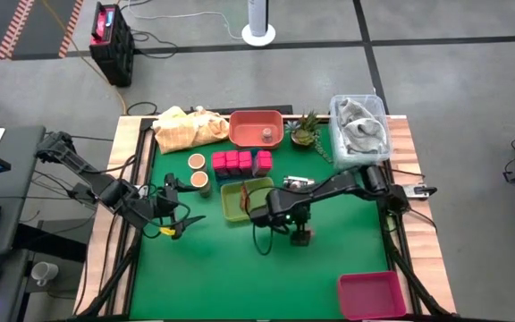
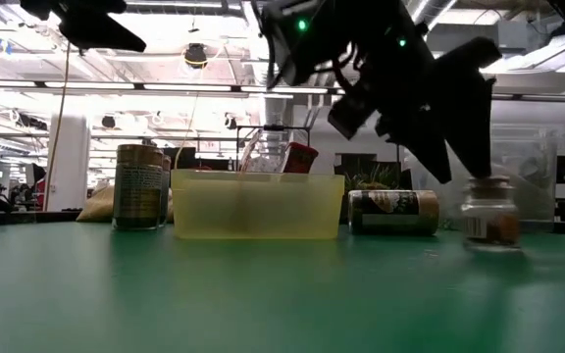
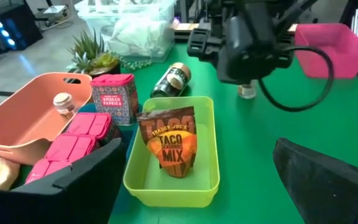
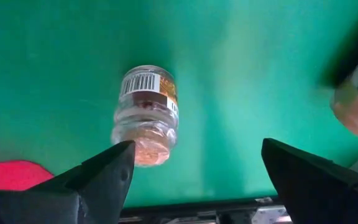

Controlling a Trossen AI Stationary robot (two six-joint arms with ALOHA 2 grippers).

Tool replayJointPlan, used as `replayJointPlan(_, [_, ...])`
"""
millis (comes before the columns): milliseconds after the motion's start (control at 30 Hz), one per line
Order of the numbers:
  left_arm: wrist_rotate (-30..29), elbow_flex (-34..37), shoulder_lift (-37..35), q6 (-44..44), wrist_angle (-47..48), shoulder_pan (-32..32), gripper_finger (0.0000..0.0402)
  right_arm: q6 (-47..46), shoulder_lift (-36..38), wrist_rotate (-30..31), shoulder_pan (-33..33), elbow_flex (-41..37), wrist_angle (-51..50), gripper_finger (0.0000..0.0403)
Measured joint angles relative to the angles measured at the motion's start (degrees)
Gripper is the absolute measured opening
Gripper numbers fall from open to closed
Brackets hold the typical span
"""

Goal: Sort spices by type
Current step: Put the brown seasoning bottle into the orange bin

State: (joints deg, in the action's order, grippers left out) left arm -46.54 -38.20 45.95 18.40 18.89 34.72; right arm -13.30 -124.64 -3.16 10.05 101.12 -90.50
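A small glass spice jar with a barcode label stands upright on the green mat, near the middle of the table. My right gripper hangs open just above it, pointing steeply down, touching nothing. Several pink tins and two tan round jars sit at the back of the mat, left of centre. A yellow-green bin holds a taco mix packet. A dark jar lies on its side to the right of the bin. My left gripper waits open at the left.
An orange bin with a small jar stands at the back, beside a yellow cloth and a spiky plant. A clear tub is at the back right, a pink bin at the near right.
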Motion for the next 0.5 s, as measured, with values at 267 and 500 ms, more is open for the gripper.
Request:
replayJointPlan(267, [0.06,0.00,0.00,1.26,2.41,0.02,0.0389,-0.37,-0.02,0.25,-0.02,2.19,0.68,0.0379])
replayJointPlan(500, [0.07,0.00,0.00,1.26,2.49,0.02,0.0389,-0.29,-0.13,0.77,1.23,4.02,0.57,0.0379])
